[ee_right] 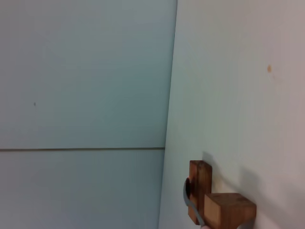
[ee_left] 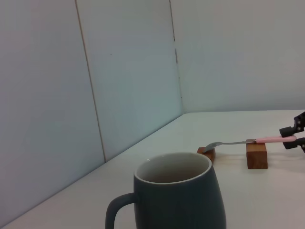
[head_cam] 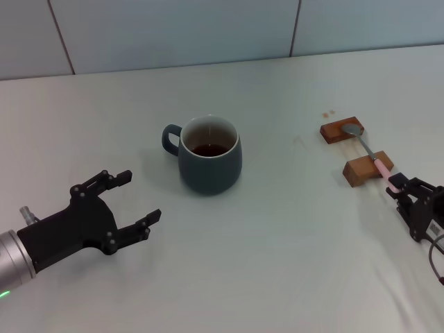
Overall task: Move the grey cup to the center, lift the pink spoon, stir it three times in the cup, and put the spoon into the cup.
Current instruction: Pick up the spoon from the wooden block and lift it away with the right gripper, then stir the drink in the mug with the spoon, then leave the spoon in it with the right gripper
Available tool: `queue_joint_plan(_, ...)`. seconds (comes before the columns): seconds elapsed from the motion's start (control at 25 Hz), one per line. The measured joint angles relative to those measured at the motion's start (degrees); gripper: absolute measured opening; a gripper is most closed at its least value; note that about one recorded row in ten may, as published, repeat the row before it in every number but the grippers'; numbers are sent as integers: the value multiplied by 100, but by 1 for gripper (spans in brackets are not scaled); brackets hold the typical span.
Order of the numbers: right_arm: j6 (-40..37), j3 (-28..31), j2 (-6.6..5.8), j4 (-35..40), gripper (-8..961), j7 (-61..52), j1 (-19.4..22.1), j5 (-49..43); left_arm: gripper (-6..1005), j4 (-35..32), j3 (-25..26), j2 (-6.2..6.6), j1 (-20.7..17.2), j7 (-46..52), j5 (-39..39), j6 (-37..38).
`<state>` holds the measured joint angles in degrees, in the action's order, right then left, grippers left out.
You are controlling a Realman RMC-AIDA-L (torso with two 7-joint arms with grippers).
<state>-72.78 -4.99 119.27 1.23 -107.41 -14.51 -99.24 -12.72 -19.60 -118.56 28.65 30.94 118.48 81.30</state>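
The grey cup (head_cam: 210, 163) stands upright near the middle of the table, its handle towards the robot's left and dark residue inside. The left wrist view shows the grey cup (ee_left: 178, 200) close up. My left gripper (head_cam: 139, 196) hovers open and empty at the near left, well clear of the cup. The pink spoon (head_cam: 371, 156) lies across two wooden blocks at the right, its silver bowl on the far block. My right gripper (head_cam: 395, 184) is at the near end of the pink handle, as the left wrist view shows for the spoon (ee_left: 238, 141) and right gripper (ee_left: 293, 137).
The far wooden block (head_cam: 340, 130) and the near wooden block (head_cam: 366, 168) carry the spoon; both blocks (ee_right: 200, 191) show in the right wrist view. A pale panelled wall (head_cam: 208, 28) runs along the table's back edge.
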Motion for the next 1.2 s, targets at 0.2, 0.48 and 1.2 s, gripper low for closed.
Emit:
queue_joint_plan(0.2,6,-16,0,7,240,62,-28,-8,834,-38,0,0,-4,0,0,0)
queue_joint_plan(0.48,-312,20,0,32,133,387,72,2,834,-55,0,-5,-29,0,0,0)
queue_joint_plan(1.2,-2678,-631,28,4870,114,-660,-379,4,834,-199,-90,2,19,279,9,-140)
